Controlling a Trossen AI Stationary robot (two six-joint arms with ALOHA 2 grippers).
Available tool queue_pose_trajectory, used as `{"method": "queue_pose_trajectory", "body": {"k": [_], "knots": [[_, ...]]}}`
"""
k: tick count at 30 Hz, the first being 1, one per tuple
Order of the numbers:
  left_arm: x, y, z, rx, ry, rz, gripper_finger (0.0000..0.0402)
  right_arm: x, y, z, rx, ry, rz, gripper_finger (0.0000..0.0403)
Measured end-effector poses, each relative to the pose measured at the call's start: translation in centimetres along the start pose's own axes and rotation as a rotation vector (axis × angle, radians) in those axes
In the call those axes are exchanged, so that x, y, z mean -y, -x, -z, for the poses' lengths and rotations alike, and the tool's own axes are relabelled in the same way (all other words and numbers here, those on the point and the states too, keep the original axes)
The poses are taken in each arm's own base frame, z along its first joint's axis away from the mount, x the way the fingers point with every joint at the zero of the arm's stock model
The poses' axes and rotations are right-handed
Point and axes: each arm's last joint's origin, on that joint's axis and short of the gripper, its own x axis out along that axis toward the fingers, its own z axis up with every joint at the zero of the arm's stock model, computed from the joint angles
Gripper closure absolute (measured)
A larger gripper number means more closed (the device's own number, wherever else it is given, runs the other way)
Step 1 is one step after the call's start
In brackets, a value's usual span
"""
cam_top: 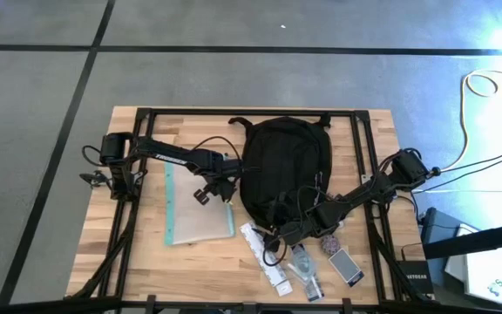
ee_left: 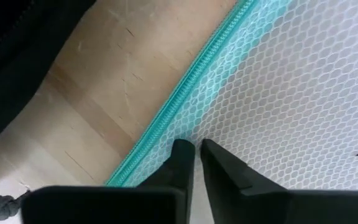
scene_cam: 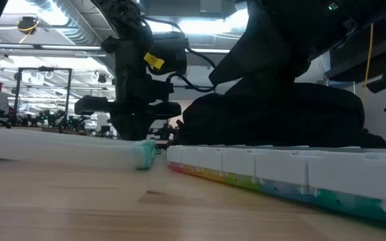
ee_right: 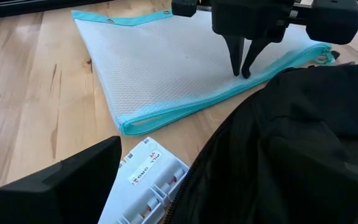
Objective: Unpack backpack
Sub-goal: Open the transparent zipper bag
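Note:
The black backpack [cam_top: 286, 166] lies flat on the middle of the table. Left of it lies a clear mesh pouch [cam_top: 194, 205] with teal edges, flat on the wood. My left gripper [cam_top: 225, 187] points straight down at the pouch's zipper edge, next to the backpack, and is shut on the pouch [ee_right: 166, 68]. My right gripper [cam_top: 277, 237] stands open at the backpack's near left corner, over one end of a white pill box [ee_right: 145, 186]. Whether it touches the backpack fabric [ee_right: 278, 155] I cannot tell. My left gripper comes from above with its fingers [ee_left: 182, 162] pointing down. The fingertips close on the pouch's white mesh [ee_left: 199, 134] just beside the teal zipper [ee_left: 185, 93]. One layer or several, I cannot tell. The pouch lies flat on the table under the fingers.
A long white pill box [cam_top: 264, 257] with coloured compartments lies near the table's near edge. Two small packets [cam_top: 308, 272] [cam_top: 347, 266] lie to its right. Bare wood shows left of the pouch [cam_top: 138, 227]. The black frame rails [cam_top: 251, 112] run round the table.

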Motion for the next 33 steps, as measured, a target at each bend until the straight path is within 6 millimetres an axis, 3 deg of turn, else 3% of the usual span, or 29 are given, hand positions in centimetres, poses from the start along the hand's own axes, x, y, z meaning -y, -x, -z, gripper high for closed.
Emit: {"method": "queue_pose_trajectory", "body": {"k": [7, 17, 22, 26, 33], "knots": [[0.7, 1.2, -0.6, -0.045, 0.007, -0.08, 0.0401, 0.0, 0.0, 0.0, 0.002, -0.002, -0.002, 0.0013], [2.2, 5.0, -1.9, 0.029, 0.143, -0.19, 0.0401, -0.2, 0.0, -0.4, 0.038, -0.029, -0.024, 0.0013], [3.7, 6.7, -2.2, 0.099, 0.221, -0.204, 0.0401, -0.4, -0.3, -1.5, 0.073, -0.028, -0.132, 0.0013], [5.2, 8.1, -1.5, 0.232, 0.29, -0.261, 0.0401, 0.1, -0.7, -2.1, 0.074, 0.06, -0.121, 0.0013], [9.3, 8.9, 1.8, 0.279, 0.475, -0.393, 0.0401, -0.5, -0.8, -4.9, 0.139, 0.299, -0.104, 0.0013]]}}
